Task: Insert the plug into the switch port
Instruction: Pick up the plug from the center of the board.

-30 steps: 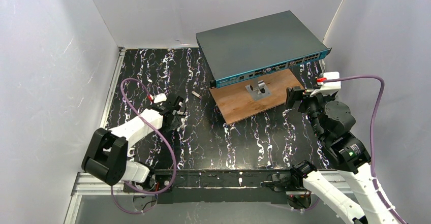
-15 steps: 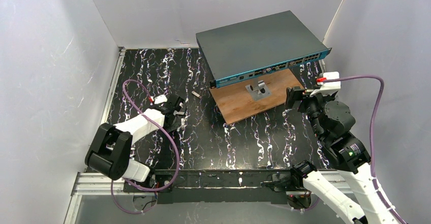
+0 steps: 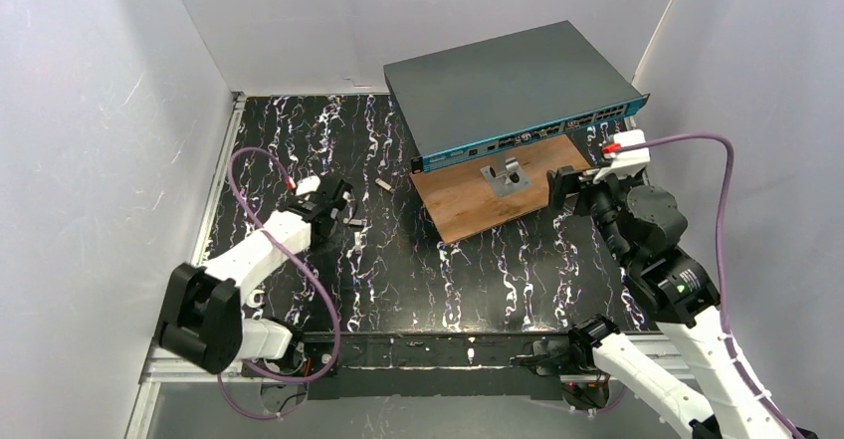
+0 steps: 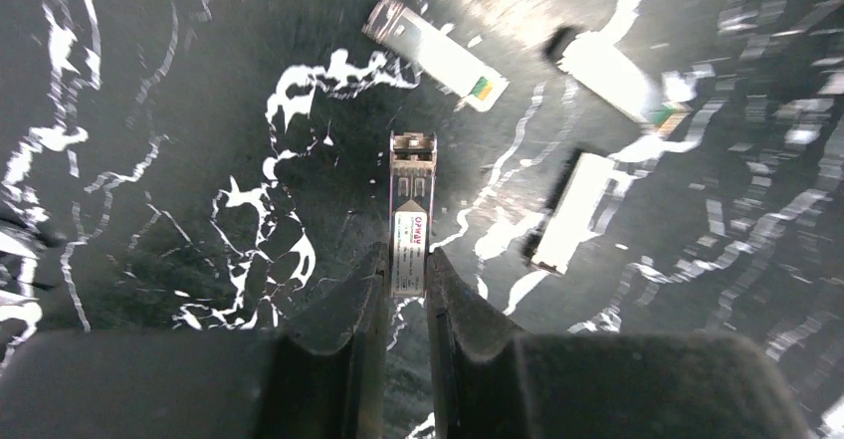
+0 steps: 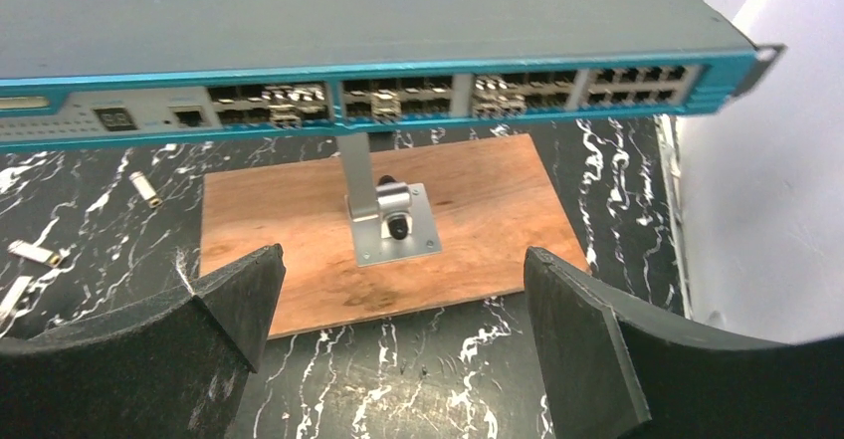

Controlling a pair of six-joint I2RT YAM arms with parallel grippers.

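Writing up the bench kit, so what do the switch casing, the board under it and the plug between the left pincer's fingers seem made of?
The switch: likely painted sheet metal, matte dark grey top, teal front strip. The board: wood, perhaps plywood: reddish-brown, visible grain, dull. The plug: apparently bare metal: silvery, reflective, white printed label.

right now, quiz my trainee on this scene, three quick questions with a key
1. True or false: the right fingers are clamped on a cable.
2. What sits between the left fingers? A) a screw B) a transceiver plug C) a coin
3. Fill in: below the switch, the metal bracket stands on a ____.
Key: 1 false, they stand wide apart with nothing between them. 2 B. 3 wooden board.
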